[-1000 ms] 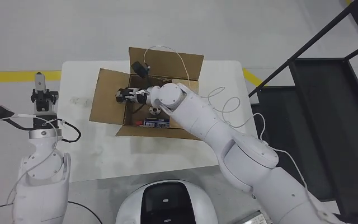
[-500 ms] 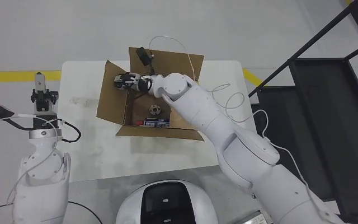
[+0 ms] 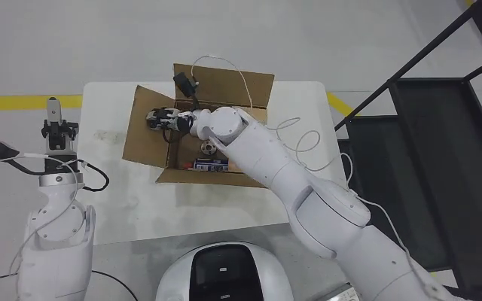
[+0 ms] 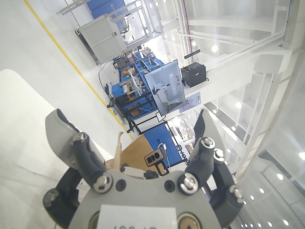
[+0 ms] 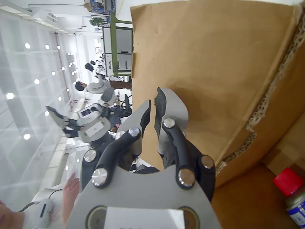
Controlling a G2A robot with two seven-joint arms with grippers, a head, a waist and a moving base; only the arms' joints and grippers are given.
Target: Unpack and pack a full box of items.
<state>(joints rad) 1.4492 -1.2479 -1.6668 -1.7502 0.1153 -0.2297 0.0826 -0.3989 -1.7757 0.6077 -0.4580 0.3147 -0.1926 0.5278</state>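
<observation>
Box flap [image 5: 202,48] just behind right gripper [image 5: 152,103]; jaws nrly together.

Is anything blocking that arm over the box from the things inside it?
Nothing visible. The right gripper is at the left flap, fingers together and empty, and the can sits uncovered on the box floor.

No print reads clearly: white lettering on a far blue panel [image 4: 177,144], mirrored characters on a monitor [image 4: 166,91], and a cut-off label [image 4: 140,218] on the left gripper [image 4: 130,115].
</observation>
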